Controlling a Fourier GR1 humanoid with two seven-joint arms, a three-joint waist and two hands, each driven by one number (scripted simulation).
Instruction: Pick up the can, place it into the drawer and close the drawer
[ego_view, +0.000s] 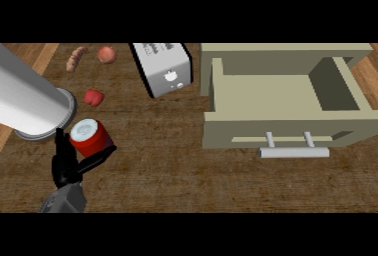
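Observation:
The red can with a pale lid stands tilted at the left of the wooden counter. My left hand rises from the lower left edge. Its fingers run up the can's left side and its thumb lies under the can's lower right, but the hand is still open around the can. The beige drawer is pulled open at the right, its inside bare, with a grey bar handle on its front. My right hand shows nowhere.
A thick white cylinder fills the upper left, just above the can. A white box-shaped appliance stands between can and drawer. A sausage, a pink round item and a red piece lie at the back left.

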